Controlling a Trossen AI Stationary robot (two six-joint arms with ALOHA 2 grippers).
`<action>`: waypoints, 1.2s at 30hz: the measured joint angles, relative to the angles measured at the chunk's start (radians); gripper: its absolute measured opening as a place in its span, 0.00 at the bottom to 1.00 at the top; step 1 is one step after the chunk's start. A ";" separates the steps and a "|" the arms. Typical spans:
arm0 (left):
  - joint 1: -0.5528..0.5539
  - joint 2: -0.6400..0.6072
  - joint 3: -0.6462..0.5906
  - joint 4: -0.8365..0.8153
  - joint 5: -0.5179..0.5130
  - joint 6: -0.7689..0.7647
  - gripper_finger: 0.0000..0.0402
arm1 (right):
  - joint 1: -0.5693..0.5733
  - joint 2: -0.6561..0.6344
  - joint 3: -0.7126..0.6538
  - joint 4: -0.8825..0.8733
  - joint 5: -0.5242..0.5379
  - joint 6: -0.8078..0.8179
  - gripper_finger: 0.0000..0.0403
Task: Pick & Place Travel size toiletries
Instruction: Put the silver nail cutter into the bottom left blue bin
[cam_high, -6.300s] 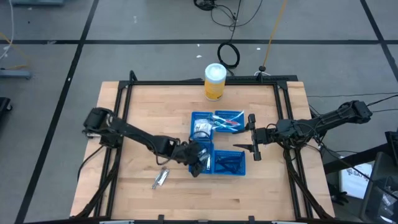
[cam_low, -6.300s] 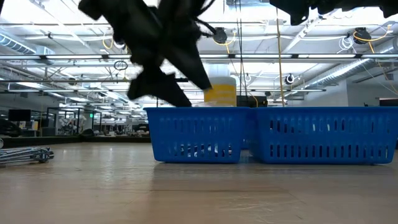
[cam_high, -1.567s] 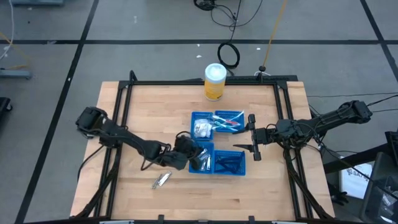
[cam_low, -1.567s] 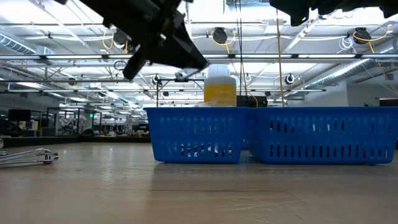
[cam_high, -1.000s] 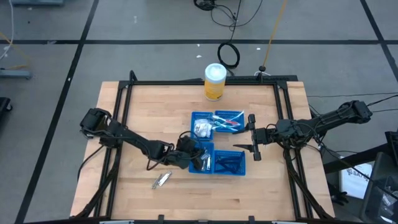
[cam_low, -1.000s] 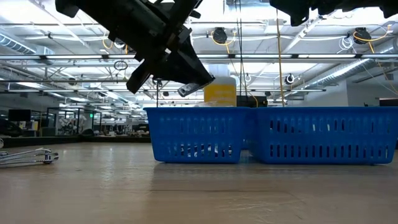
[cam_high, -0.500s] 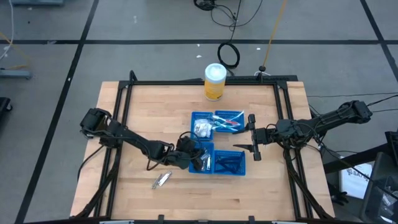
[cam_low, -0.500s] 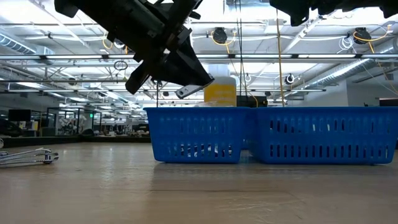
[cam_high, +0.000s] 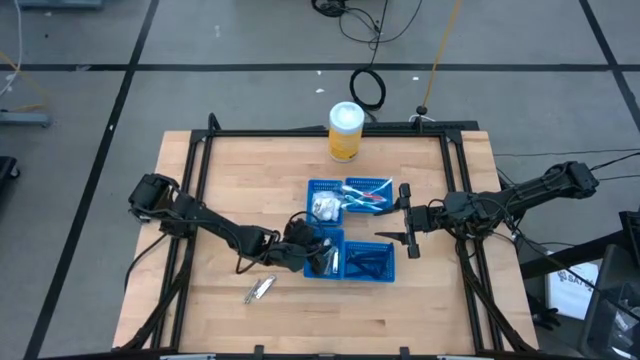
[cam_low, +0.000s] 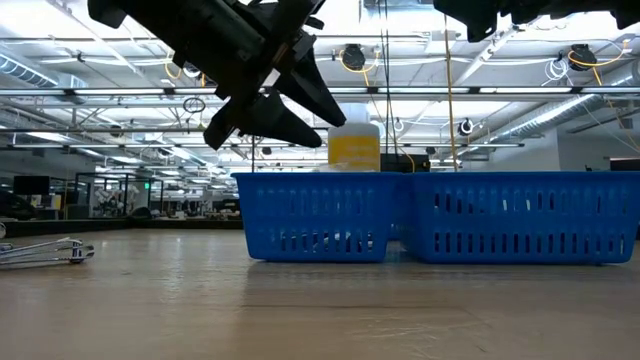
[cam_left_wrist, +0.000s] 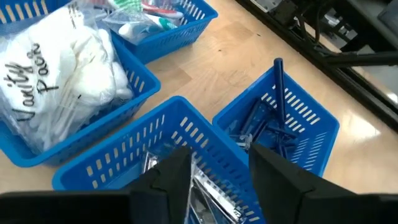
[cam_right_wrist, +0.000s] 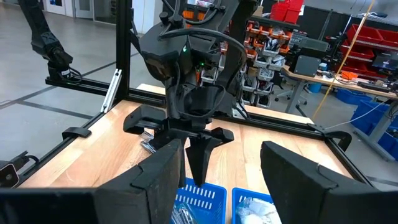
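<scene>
Silvery nail clippers lay loose on the bench at about 7 o'clock from the left tool (cam_high: 318, 255), their long axis running from 7 to 1 o'clock; the left arm was much the nearer. That tool hung over the near-left tray (cam_left_wrist: 155, 140), fingers parted and empty, more nail clippers lying in the tray below. Half a second earlier a silvery nail clipper had shown between its closed tips. The right tool (cam_high: 405, 215), open and empty, waited at the trays' 3 o'clock side.
</scene>
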 joint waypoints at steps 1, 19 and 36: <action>0.000 0.000 0.000 0.000 0.000 0.015 0.40 | 0.000 0.000 0.000 0.000 0.000 0.000 0.52; -0.169 -0.176 0.000 -0.449 0.478 -0.290 0.42 | 0.000 0.000 0.000 -0.007 0.000 0.000 0.52; -0.451 -0.114 -0.013 -0.842 0.384 -1.066 0.42 | 0.000 0.000 0.000 -0.005 0.000 0.000 0.52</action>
